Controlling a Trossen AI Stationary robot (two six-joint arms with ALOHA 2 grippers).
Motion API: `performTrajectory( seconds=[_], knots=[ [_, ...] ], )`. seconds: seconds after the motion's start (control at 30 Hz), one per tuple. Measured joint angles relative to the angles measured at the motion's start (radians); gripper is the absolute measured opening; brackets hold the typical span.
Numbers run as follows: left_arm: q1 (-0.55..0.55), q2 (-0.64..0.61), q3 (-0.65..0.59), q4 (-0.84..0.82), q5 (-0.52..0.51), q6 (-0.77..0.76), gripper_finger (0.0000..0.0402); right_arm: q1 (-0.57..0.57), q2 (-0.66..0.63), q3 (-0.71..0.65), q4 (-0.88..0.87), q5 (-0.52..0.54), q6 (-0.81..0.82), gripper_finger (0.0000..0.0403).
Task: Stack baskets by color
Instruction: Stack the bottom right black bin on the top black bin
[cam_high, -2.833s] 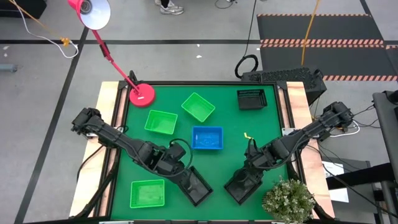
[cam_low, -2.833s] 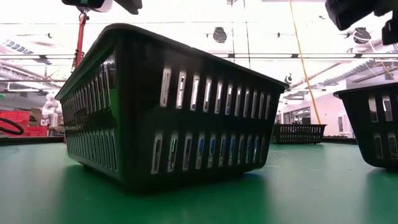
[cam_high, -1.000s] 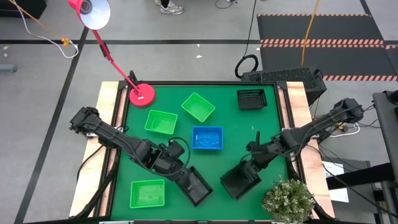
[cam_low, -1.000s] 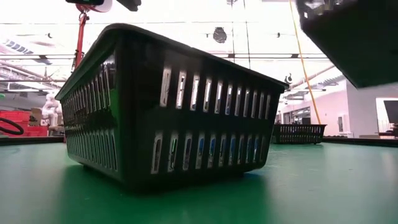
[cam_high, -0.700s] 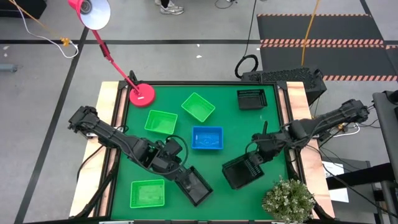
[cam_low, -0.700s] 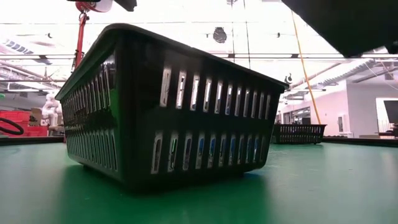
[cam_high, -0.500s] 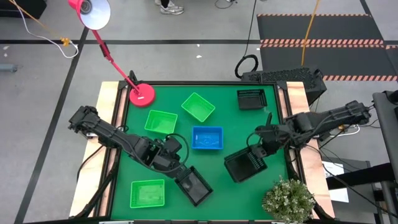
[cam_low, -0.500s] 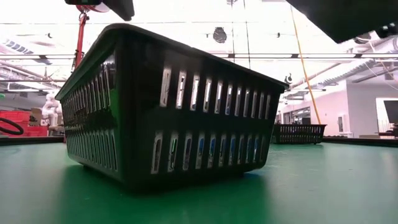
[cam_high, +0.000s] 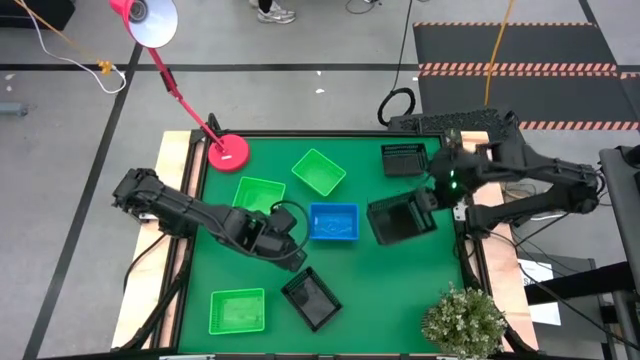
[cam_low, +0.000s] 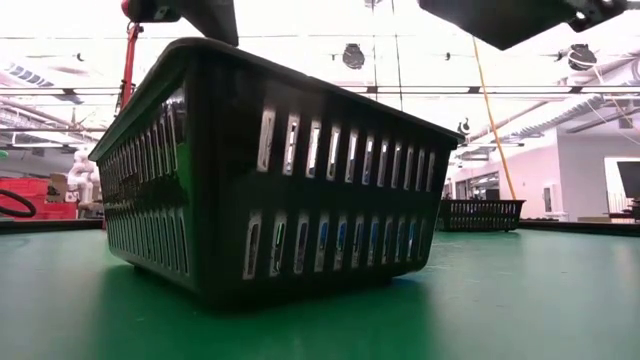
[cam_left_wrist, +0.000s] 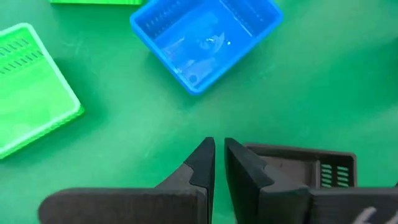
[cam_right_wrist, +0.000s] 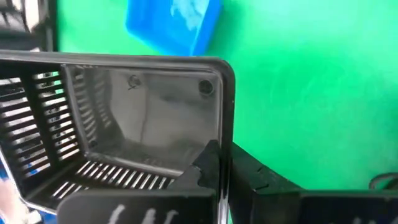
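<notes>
A black basket (cam_high: 400, 219) hangs in the air over the table's right part, with my right gripper (cam_high: 431, 203) shut on it; the low view shows its underside (cam_low: 510, 18). A second black basket (cam_high: 312, 298) rests on its bottom near the front edge. My left gripper (cam_high: 297, 262) hovers just beyond it, fingers almost together with nothing between them (cam_left_wrist: 219, 155). A third black basket (cam_high: 404, 158) stands at the far right. A blue basket (cam_high: 333, 221) lies mid-table, and three green baskets (cam_high: 319, 171) (cam_high: 259, 196) (cam_high: 237, 310) stand apart. My right gripper pinches one side wall of the black basket at its rim (cam_right_wrist: 225, 134), one finger (cam_right_wrist: 208, 165) inside the basket and the other outside. The fingers come slanting down from the table's right side. The basket is lifted clear, tilted, its mouth still facing up.
A red lamp base (cam_high: 228, 152) sits at the far left corner, its arm reaching out past the table. A potted plant (cam_high: 462, 322) stands at the near right corner. Bare green mat lies between the blue basket and the near black one.
My right gripper has risen and swung toward the far edge, carrying the black basket up from near the front right; the basket has turned about on the way. My left gripper has drawn back from the near black basket toward the far edge; that basket stays put.
</notes>
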Motion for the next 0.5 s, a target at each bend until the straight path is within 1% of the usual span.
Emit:
performTrajectory(
  seconds=[0.1, 0.23, 0.33, 0.5],
  knots=[
    [0.015, 0.0, 0.0, 0.002, 0.005, 0.021, 0.0035, -0.076, 0.009, 0.037, -0.036, -0.005, -0.041, 0.0002],
    [0.03, 0.0, 0.0, 0.008, 0.019, 0.042, 0.0035, -0.178, 0.025, 0.073, -0.065, -0.077, -0.102, 0.0002],
    [0.042, 0.0, 0.0, 0.015, 0.02, 0.052, 0.0035, -0.248, 0.034, 0.093, -0.059, -0.089, -0.148, 0.0004],
    [0.059, 0.0, 0.0, 0.015, 0.021, 0.054, 0.0035, -0.374, 0.05, 0.115, -0.041, -0.159, -0.23, 0.0006]
  ],
)
